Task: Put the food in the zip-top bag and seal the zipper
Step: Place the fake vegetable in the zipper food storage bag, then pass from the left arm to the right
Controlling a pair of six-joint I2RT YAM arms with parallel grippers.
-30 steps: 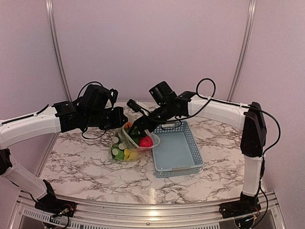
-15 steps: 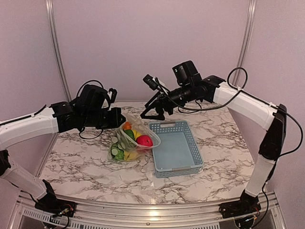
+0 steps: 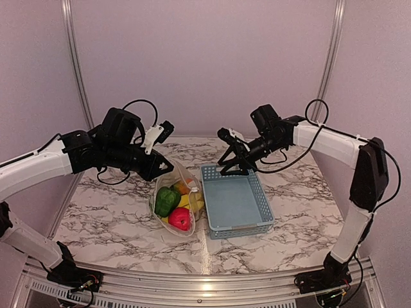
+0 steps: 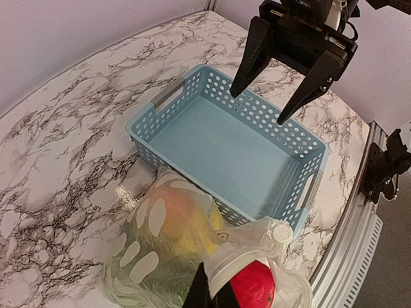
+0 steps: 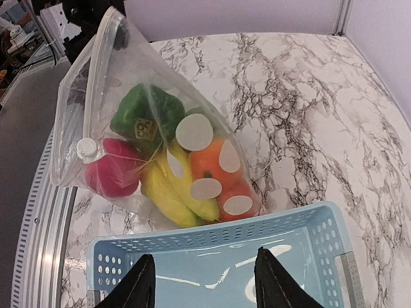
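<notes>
The zip-top bag [image 3: 173, 204] lies on the table left of the basket with its mouth edge lifted. Inside it is the food: a green pepper [image 3: 167, 199], a red apple [image 3: 181, 219], a banana [image 5: 172, 186] and an orange [image 5: 214, 165]. My left gripper [image 3: 163, 168] is shut on the bag's zipper [image 4: 239, 262] edge and holds it up; in the left wrist view its fingertips [image 4: 207, 294] pinch the strip next to the apple [image 4: 254, 289]. My right gripper [image 3: 236, 165] is open and empty above the basket's far end, clear of the bag [image 5: 148, 128].
A light-blue slotted basket [image 3: 235, 200] stands empty right of the bag, touching it, and also shows in the left wrist view [image 4: 237, 151] and the right wrist view [image 5: 225, 256]. Marble table [image 3: 103, 218] all round; the rail runs along the near edge.
My right gripper pulled out of the bag's mouth, rose, then swung right and came down over the basket. My left gripper turned the bag; the food slid toward the near end.
</notes>
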